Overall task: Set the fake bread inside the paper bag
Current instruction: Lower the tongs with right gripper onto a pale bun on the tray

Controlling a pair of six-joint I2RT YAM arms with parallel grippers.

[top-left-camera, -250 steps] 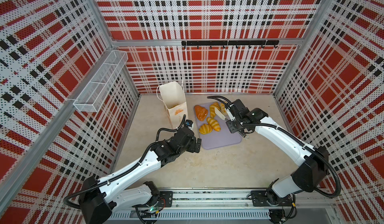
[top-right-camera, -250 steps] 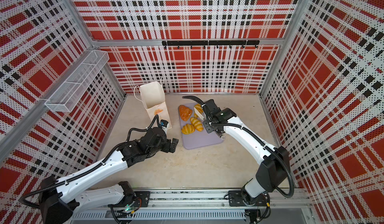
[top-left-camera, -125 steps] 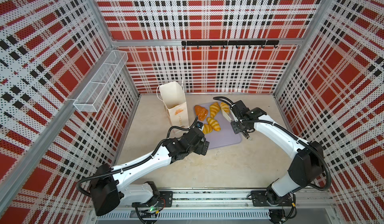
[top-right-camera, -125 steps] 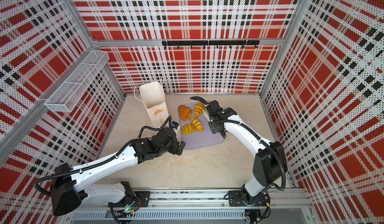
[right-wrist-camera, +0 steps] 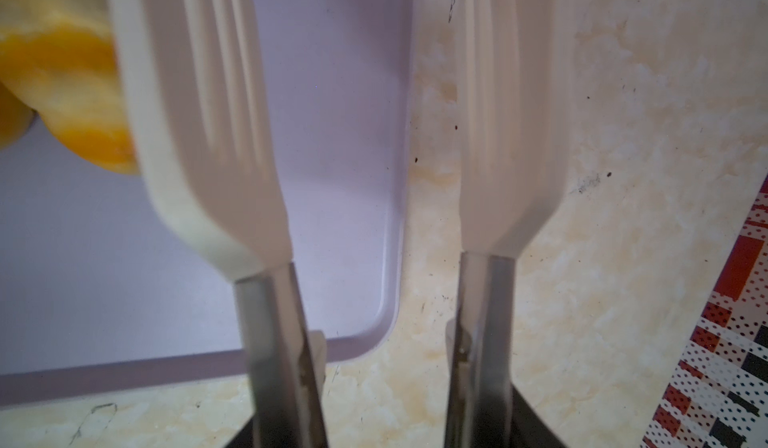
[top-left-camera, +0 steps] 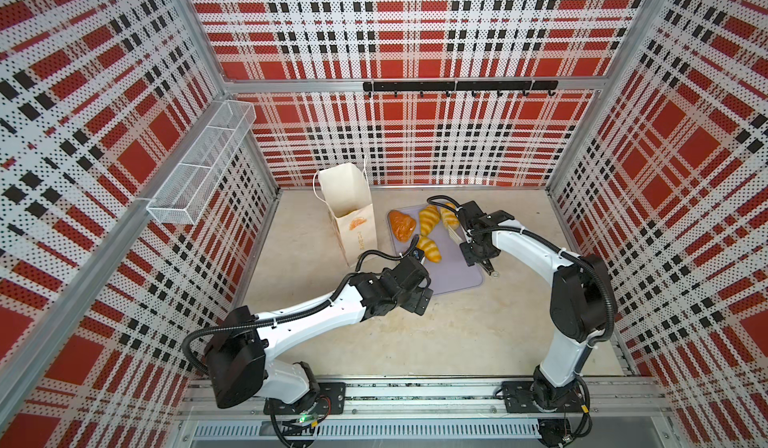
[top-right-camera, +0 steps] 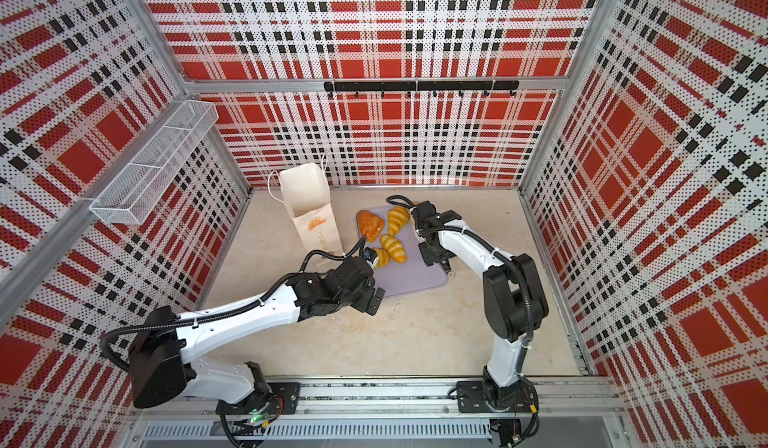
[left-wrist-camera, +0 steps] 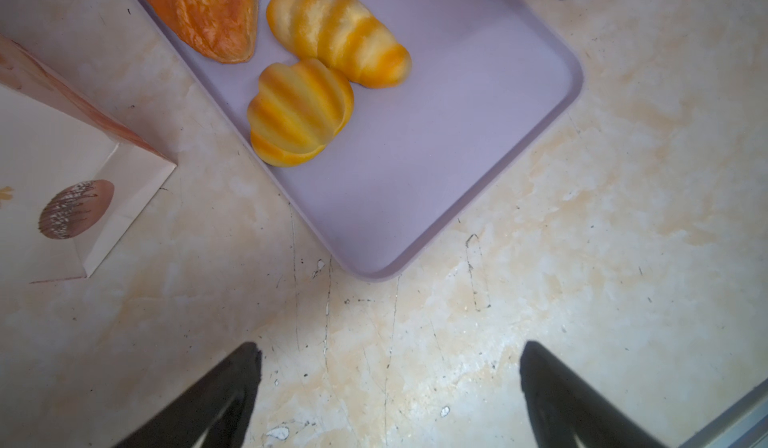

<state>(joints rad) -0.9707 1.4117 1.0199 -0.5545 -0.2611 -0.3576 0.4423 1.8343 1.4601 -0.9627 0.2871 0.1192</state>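
The cream paper bag [top-left-camera: 353,217] [top-right-camera: 311,213] [left-wrist-camera: 62,176] stands open left of the lilac tray [top-left-camera: 457,271] [left-wrist-camera: 415,155]. Fake bread lies on the tray: a reddish-brown croissant [top-left-camera: 402,226] [left-wrist-camera: 199,14], a yellow croissant [top-left-camera: 429,219], and striped rolls [top-left-camera: 430,250] [left-wrist-camera: 336,37] [left-wrist-camera: 299,113]. My left gripper [top-left-camera: 424,296] [left-wrist-camera: 390,354] hangs open and empty over the floor by the tray's near corner. My right gripper [top-left-camera: 473,246] [right-wrist-camera: 386,433] is shut on white-tipped tongs [right-wrist-camera: 208,113], their blades apart at the tray's right edge beside a yellow roll [top-left-camera: 449,215] [right-wrist-camera: 62,93].
A white wire-mesh basket [top-left-camera: 199,167] hangs on the left wall and a black hook rail [top-left-camera: 457,86] on the back wall. Plaid walls close in three sides. Bare beige floor [top-left-camera: 457,334] lies in front of the tray.
My left arm has swung right and forward, from beside the bag to the tray's near corner. The right gripper with the tongs has drawn back slightly from the bread toward the tray's right edge.
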